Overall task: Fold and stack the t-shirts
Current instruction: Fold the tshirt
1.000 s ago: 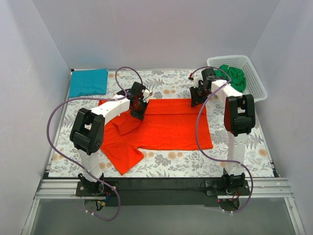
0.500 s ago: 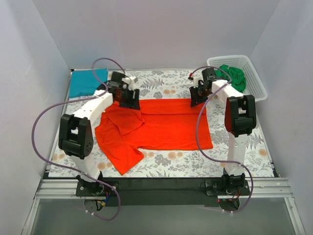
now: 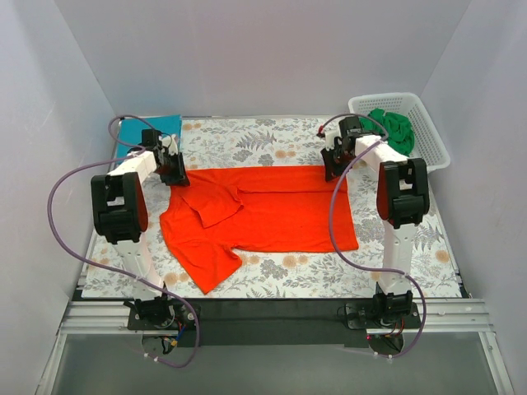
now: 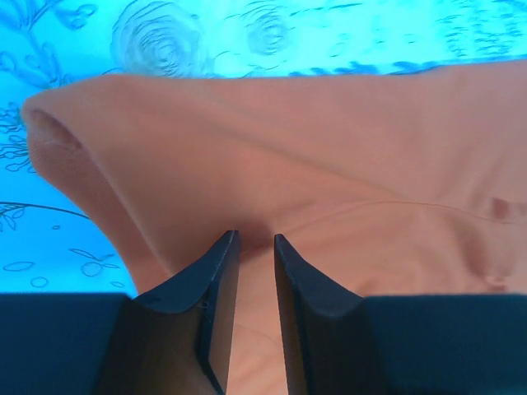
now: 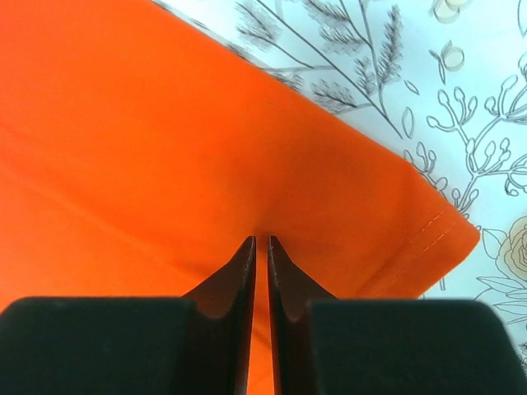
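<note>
The orange-red t-shirt [image 3: 280, 210] lies spread flat on the floral cloth [image 3: 263, 136], with one sleeve folded inward [image 3: 212, 202]. At its far left corner my left gripper [image 3: 175, 174] presses down. In the left wrist view that gripper [image 4: 255, 239] has its jaws a narrow gap apart with shirt fabric [image 4: 346, 156] lying beneath them. My right gripper [image 3: 333, 167] sits at the far right corner. In the right wrist view the right gripper [image 5: 261, 240] is shut, over the flat fabric [image 5: 148, 148] near the hem. A folded teal t-shirt [image 3: 148, 132] lies at the back left. A green t-shirt [image 3: 394, 127] is bunched in the basket.
The white lattice basket [image 3: 432, 140] stands at the back right, just beyond my right arm. White walls close in the left, back and right. A black rail [image 3: 263, 309] with both arm bases runs along the near edge.
My left arm has swung from the middle of the orange-red shirt out to its far left corner, leaving the sleeve folded in. The right jaws have narrowed and the left jaws have opened a little.
</note>
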Controlling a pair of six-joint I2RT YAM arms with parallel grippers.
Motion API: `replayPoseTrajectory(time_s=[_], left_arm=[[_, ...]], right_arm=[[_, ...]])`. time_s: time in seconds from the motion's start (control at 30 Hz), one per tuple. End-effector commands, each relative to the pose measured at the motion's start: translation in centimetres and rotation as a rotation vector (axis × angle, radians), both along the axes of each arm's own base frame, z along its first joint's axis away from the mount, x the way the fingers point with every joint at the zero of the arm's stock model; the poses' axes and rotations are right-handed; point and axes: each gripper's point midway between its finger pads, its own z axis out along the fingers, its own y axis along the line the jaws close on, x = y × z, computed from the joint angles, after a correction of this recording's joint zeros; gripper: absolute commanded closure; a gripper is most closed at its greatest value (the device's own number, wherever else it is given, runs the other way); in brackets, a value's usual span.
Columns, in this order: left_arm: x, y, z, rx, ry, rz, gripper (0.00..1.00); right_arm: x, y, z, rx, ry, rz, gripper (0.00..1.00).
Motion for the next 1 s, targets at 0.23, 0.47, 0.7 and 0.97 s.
replayPoseTrajectory(time_s=[0.23, 0.47, 0.7, 0.97], left_arm=[[3.9, 3.4, -3.9, 0.015, 0.015, 0.071, 0.87], [6.3, 1.3, 2.5, -0.082, -0.106, -0.047, 0.68], [0.5, -1.7, 12.3, -0.15, -0.28, -0.259, 0.28], [-11.1, -3.6, 11.4, -0.135, -0.266, -0.579, 0.11]], right_arm=[[5.7, -2.9, -3.2, -0.159, -0.068, -0.053, 0.85], [8.3, -0.9, 3.7, -0.06, -0.212, -0.014, 0.58], [2.1, 2.3, 14.4, 0.107, -0.334, 0.167, 0.22], [-9.6, -0.3, 11.0, -0.051, -0.207, 0.398, 0.29]])
